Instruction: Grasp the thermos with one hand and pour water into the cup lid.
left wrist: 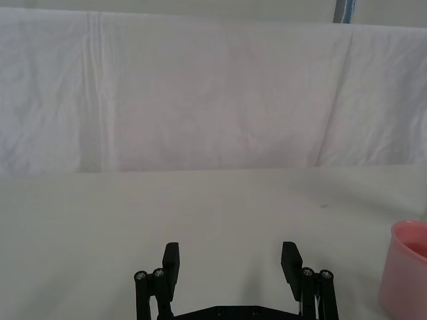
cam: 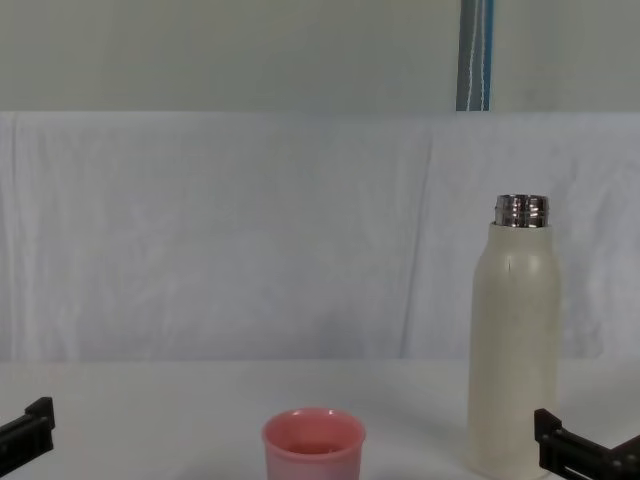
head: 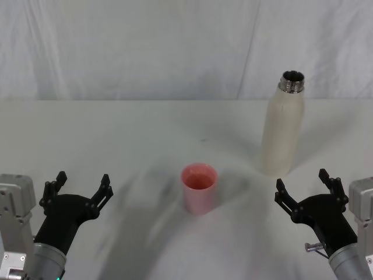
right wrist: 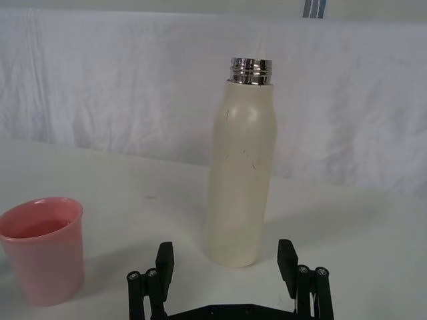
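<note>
Standing upright, the cream thermos (head: 284, 125) shows its steel neck before the wide-spread right gripper (head: 303, 189).

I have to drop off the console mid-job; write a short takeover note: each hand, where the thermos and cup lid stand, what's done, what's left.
Left hand: open, holding nothing, low at the near left of the table, clear of both items.
Right hand: open, holding nothing, at the near right, just in front of the thermos but not touching it.
Thermos: upright, far right, steel neck uncapped.
Cup lid: upright near the table's middle, nearer than and left of the thermos, apart from it.
Done: no grasp yet.
Left: probably close the right hand on the thermos body, lift, tilt over the cup lid, pour.
</note>
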### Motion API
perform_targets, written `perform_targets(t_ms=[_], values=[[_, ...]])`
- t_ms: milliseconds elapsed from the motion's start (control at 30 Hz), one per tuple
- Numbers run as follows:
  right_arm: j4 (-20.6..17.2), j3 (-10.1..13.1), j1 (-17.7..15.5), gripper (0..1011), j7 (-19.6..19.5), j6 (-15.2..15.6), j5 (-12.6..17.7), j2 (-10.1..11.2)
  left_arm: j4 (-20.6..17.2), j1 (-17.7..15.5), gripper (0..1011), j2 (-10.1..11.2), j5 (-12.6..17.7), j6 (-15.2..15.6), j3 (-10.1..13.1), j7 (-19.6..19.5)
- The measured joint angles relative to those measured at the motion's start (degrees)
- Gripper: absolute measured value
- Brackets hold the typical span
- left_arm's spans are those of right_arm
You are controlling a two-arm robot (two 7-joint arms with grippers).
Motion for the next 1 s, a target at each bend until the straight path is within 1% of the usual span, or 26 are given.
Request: perform_targets(t_ms=[300, 567, 733, 1000], values=[[0.00, 0.17, 0.00, 1001, 0.21, -0.06, -0.05, -0.15, 0.00, 0.00, 1001, 0.00, 0.00, 0.00, 0.00, 0.00], [0.43, 1.15, 0.04, 1001, 2.41, -0.39, -0.28, -0.77, 0.00, 0.00, 1001, 0.00, 0.00, 0.00, 0.00, 0.00], [0.64, 2.34, 0.49, 1001, 4.51, -0.33, 0.29, -1.12, 0.00, 0.00, 1001, 0.00, 0.00, 0.00, 0.00, 0.00], [1.11, 4.23, 1.67, 1001, 6.68, 0.31, 1.19, -1.56, 0.00, 0.00, 1001, 0.00, 0.00, 0.00, 0.00, 0.00]])
